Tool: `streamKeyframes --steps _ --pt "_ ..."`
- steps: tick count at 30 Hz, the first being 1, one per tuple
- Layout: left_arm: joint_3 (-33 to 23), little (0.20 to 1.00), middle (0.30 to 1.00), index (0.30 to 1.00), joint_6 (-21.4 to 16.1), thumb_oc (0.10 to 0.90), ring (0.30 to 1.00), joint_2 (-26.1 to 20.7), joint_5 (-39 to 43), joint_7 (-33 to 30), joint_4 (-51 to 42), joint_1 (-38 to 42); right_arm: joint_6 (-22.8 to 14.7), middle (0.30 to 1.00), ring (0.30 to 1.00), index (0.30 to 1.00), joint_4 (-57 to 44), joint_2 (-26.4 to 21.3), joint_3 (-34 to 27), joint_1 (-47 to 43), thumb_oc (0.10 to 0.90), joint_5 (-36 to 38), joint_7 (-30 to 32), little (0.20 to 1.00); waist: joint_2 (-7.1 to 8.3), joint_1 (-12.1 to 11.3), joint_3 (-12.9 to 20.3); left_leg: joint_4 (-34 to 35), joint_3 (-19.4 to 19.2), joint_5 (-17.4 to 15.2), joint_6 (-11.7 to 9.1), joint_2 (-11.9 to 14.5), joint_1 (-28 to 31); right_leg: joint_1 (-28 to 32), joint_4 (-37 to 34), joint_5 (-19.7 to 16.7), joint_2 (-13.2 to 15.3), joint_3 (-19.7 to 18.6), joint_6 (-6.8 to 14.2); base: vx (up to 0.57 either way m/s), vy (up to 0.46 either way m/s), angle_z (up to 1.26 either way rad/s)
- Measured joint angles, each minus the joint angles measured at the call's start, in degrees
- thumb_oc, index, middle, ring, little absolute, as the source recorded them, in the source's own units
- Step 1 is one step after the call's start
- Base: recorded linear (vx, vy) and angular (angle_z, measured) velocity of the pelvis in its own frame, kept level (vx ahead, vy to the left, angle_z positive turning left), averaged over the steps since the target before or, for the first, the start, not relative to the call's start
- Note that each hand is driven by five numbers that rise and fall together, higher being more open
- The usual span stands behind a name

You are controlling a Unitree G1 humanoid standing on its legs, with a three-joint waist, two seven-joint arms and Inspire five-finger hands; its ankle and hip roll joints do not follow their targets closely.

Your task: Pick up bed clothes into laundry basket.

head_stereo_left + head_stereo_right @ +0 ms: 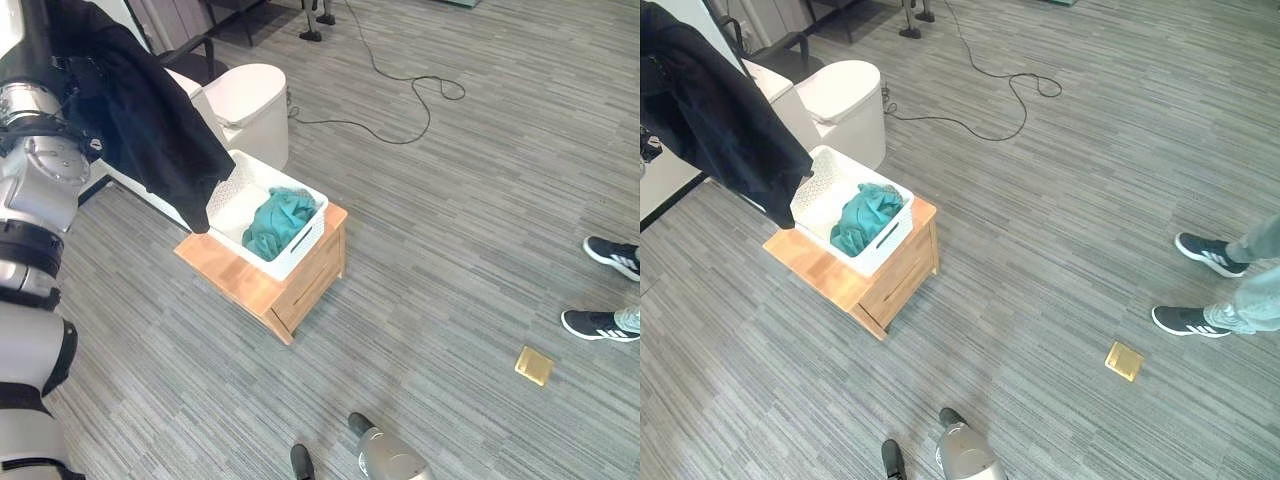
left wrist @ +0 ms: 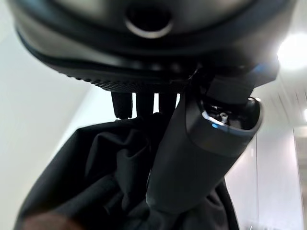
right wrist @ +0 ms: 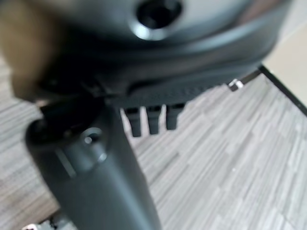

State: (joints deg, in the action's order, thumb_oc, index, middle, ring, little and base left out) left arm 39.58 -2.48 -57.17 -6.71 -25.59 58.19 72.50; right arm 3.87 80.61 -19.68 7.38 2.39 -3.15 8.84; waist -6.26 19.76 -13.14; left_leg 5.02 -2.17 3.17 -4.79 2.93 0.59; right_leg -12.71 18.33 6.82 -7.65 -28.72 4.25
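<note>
The left robot hand (image 2: 192, 158) is gripping a black garment (image 1: 140, 110), hanging lengthwise down over the white basket's (image 1: 290, 255) left rim. The right robot hand (image 3: 96, 163) is hanging with relaxed fingers.

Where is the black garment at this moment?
The black garment hangs from the left hand at the eye views' upper left, its lower tip over the white laundry basket's left rim.
</note>
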Motion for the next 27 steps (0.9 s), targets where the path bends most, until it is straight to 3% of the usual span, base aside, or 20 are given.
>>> streamKeyframes --steps 7,11,17,20,27 --pt "3.8 0.3 0.3 0.3 0.0 0.4 0.3 1.2 -5.7 1.3 2.6 -0.5 -1.6 0.9 0.9 0.9 -0.1 -0.4 0.1 0.7 0.8 0.0 -0.2 0.9 -0.97 1.4 0.2 0.0 -0.8 0.0 0.0 -0.2 -0.5 -2.9 4.8 1.8 -1.0 0.2 -0.4 0.0 -0.033 -0.05" --pt "5.6 0.3 0.3 0.3 -1.0 0.4 0.3 4.0 -9.3 2.5 4.2 -2.9 -2.1 0.9 0.9 0.9 -0.1 -2.1 0.1 1.5 0.8 0.0 -1.1 0.9 -2.99 1.9 0.8 0.0 -1.5 0.0 0.0 -0.5 -1.7 -5.5 7.5 2.9 -1.3 0.2 -0.4 0.02 -0.049 -0.07" --pt "7.7 0.3 0.3 0.3 -1.5 0.4 0.3 4.7 -10.4 2.9 4.6 -3.3 -2.5 0.9 0.9 0.9 0.0 -2.5 0.0 1.9 0.8 0.0 -1.1 0.9 -3.08 3.0 0.8 0.0 -2.4 0.2 -0.2 0.1 -2.1 -6.9 9.1 3.5 -2.3 0.4 -0.7 0.04 -0.061 -0.05" --pt "7.8 0.3 0.3 0.3 -1.5 0.4 0.3 4.7 -10.4 2.9 4.6 -2.5 -2.5 0.9 0.9 0.9 0.0 -2.6 0.0 2.0 0.8 0.0 -1.2 0.9 -3.1 3.0 0.8 0.0 -3.1 0.2 -0.3 0.2 -2.1 -7.1 9.6 3.7 -2.5 0.4 -1.0 0.05 -0.071 -0.01" --pt "12.6 0.3 0.3 0.3 -2.8 0.4 0.3 1.6 -10.3 2.7 4.5 6.0 -3.3 0.9 0.9 0.9 -0.1 -2.6 0.1 1.9 0.8 1.1 -1.2 0.9 -3.05 0.3 0.8 0.0 -3.4 0.8 -1.0 0.5 -1.9 -6.7 9.6 3.5 -2.9 0.5 -1.6 0.03 -0.027 0.01"
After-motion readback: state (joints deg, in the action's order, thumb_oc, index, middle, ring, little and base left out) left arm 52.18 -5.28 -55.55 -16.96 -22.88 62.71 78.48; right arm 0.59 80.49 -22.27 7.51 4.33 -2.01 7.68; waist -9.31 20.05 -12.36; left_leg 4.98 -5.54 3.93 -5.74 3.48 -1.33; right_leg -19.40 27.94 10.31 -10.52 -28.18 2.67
